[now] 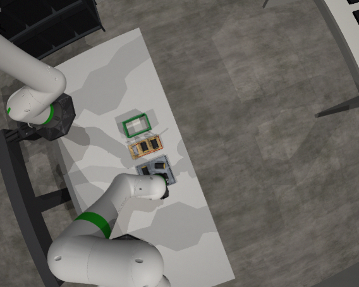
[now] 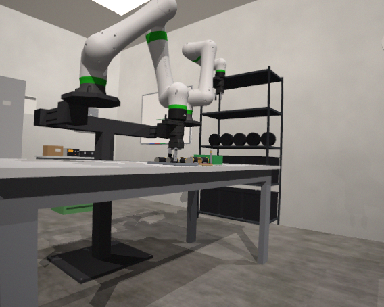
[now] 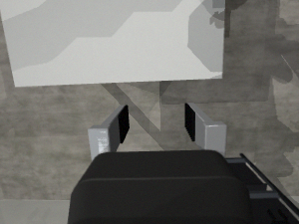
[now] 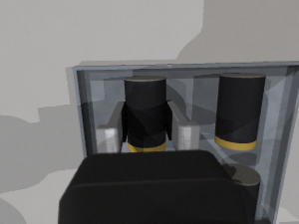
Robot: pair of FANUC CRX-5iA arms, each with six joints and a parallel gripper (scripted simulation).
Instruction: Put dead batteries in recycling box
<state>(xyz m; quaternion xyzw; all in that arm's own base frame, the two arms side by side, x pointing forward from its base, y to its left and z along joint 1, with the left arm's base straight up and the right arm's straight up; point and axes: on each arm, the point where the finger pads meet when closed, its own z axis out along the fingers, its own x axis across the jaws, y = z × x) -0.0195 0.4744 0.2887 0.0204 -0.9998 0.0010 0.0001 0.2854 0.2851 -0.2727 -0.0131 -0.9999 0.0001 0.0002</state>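
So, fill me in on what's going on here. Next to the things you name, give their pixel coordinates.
The right gripper (image 2: 172, 156) (image 4: 146, 112) is shut on a battery (image 4: 146, 106), low over the tray (image 1: 170, 169) (image 2: 190, 164) (image 4: 184, 66); whether it touches down I can't tell. More batteries lie in the tray, and two sit in the holder (image 1: 149, 146). No battery shows in the green box (image 1: 125, 129) (image 2: 216, 159). The left gripper (image 2: 218, 97) (image 3: 156, 115) is open, up and away.
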